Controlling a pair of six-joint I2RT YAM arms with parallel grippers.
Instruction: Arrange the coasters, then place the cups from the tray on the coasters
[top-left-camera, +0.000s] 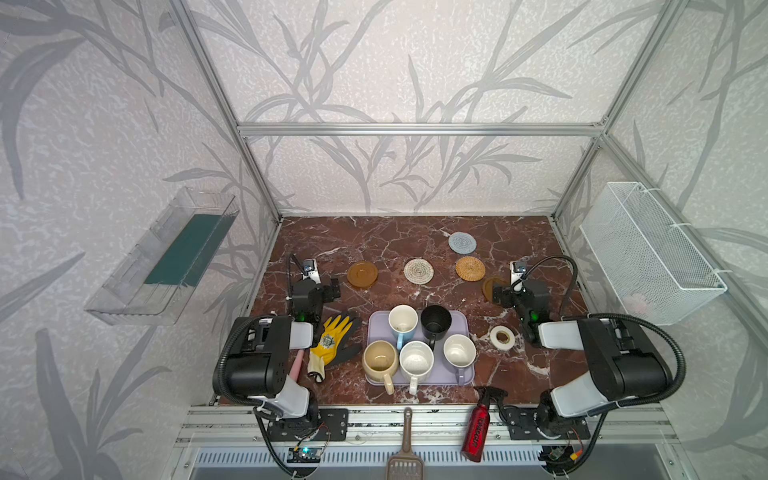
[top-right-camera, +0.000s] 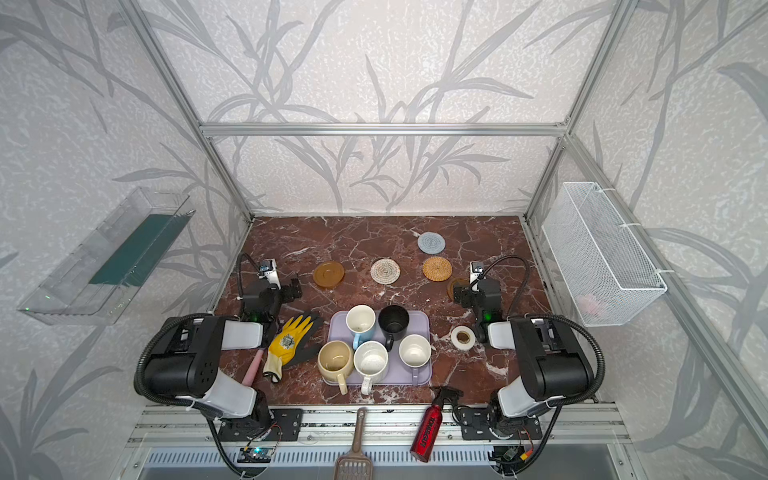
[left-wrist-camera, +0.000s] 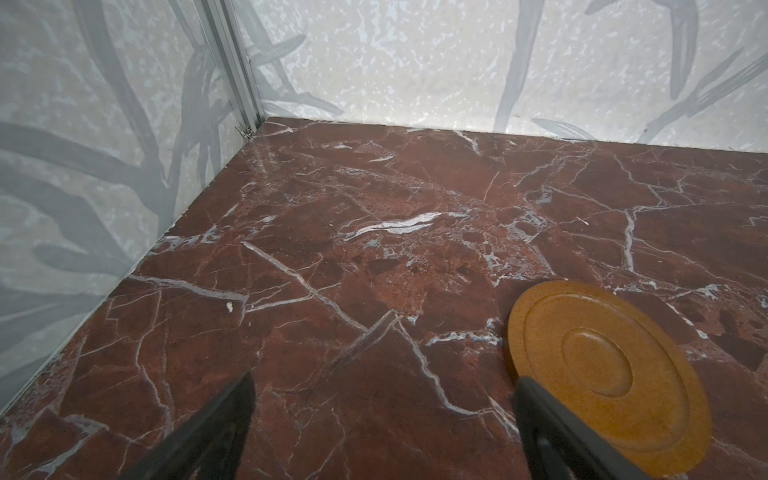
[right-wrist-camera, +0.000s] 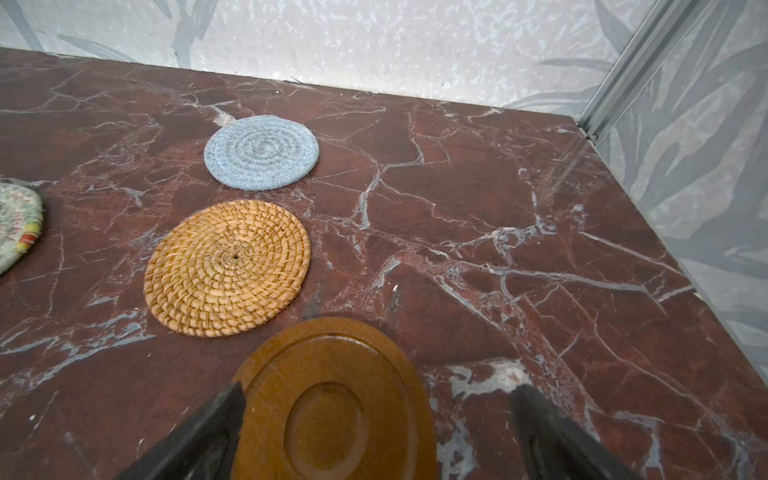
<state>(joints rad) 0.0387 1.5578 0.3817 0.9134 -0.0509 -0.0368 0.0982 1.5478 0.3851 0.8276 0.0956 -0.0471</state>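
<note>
The left fingers (left-wrist-camera: 224, 424) are spread wide and hold nothing, hanging over bare table (left-wrist-camera: 374, 249). One tip sits at the edge of an amber-brown coaster (left-wrist-camera: 602, 370), though I can't tell if it touches. The right fingers (right-wrist-camera: 216, 428) gape just as wide, also empty, with the second amber-brown coaster (right-wrist-camera: 332, 407) lying between them at the right. Across the middle lie the cream woven coaster (top-left-camera: 418, 271) and the golden rattan coaster (top-left-camera: 470, 268). The grey-blue woven coaster (top-left-camera: 462, 242) lies farther back. All five mugs (top-left-camera: 416, 360) stand upright on the lavender tray (top-left-camera: 460, 323), near centre.
</note>
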